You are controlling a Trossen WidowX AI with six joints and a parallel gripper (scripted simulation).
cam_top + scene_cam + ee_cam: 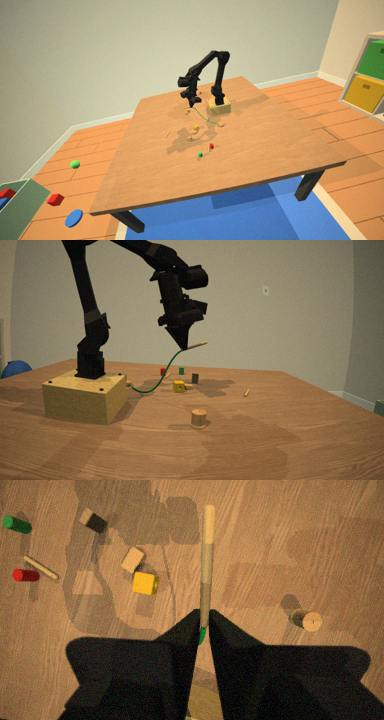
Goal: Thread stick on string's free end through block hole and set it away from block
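My gripper [191, 106] [184, 349] [204, 614] is shut on the string's stick [198, 345] [207, 555], close to its string end, high above the table. The stick's free end points away from the fingers and slants slightly up in the exterior view. The green string [201, 115] [169, 364] [202, 636] sags from the stick down to the round wooden button [221, 124] [128, 382]. The yellow block [196, 127] [178, 386] [144, 583] stands on the table; a hole shows in its side in the exterior view. No string or stick is in it.
A small tan block [193, 131] [133, 559] lies close beside the yellow block. A darker block [195, 378] [93, 521], red cylinder [211, 146], green cylinder [200, 154] and loose sticks [167, 135] [208, 146] lie beyond. A wooden cylinder [198, 419] [310, 621] stands apart.
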